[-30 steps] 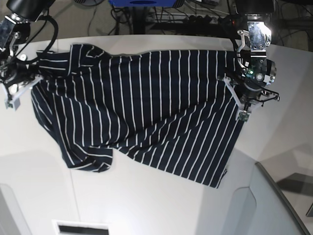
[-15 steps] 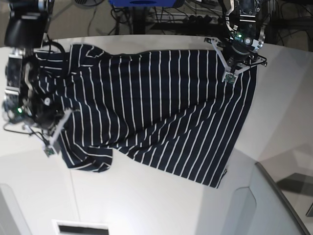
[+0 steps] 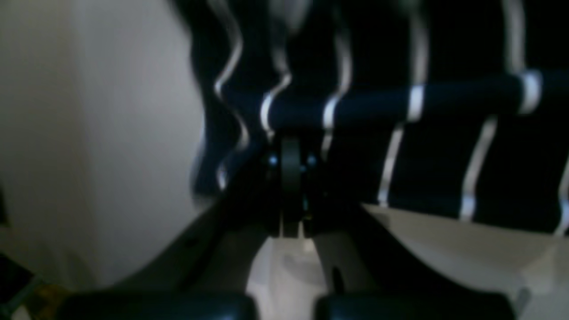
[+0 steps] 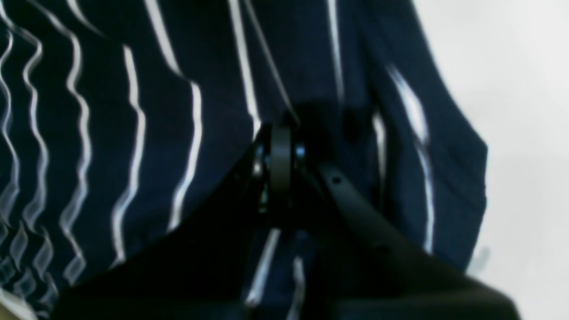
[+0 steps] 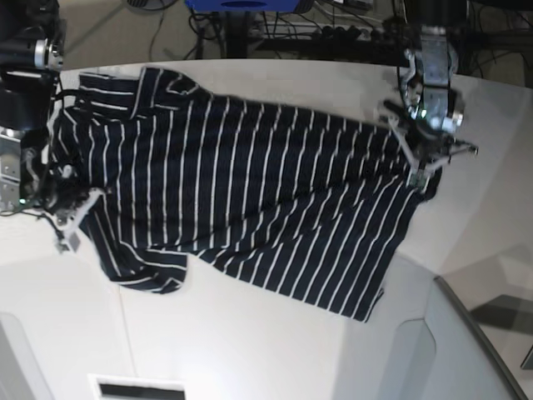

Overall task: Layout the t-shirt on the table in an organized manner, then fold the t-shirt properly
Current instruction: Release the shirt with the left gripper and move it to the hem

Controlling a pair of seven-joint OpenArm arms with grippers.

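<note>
The dark navy t-shirt point(image 5: 250, 183) with thin white stripes lies spread across the white table point(image 5: 250, 342), slanting from the far left to the near right. At its right edge my left gripper point(image 5: 421, 173) is shut on a raised fold of the cloth. The left wrist view shows those jaws point(image 3: 291, 151) closed on a rolled hem of the t-shirt point(image 3: 444, 155). On the left side my right gripper point(image 5: 71, 227) is shut on the shirt's edge. In the right wrist view that gripper point(image 4: 280, 146) pinches the striped t-shirt point(image 4: 133, 66) near its border.
Cables and a blue object point(image 5: 241, 7) lie beyond the table's far edge. A grey panel point(image 5: 475, 342) stands at the near right, and a dark slot point(image 5: 137, 388) sits at the near edge. A thin seam point(image 5: 127, 325) runs across the tabletop.
My right gripper has closed on the shirt's left edge. The left arm came back from the far edge toward the near side, and the shirt's top edge now slants.
</note>
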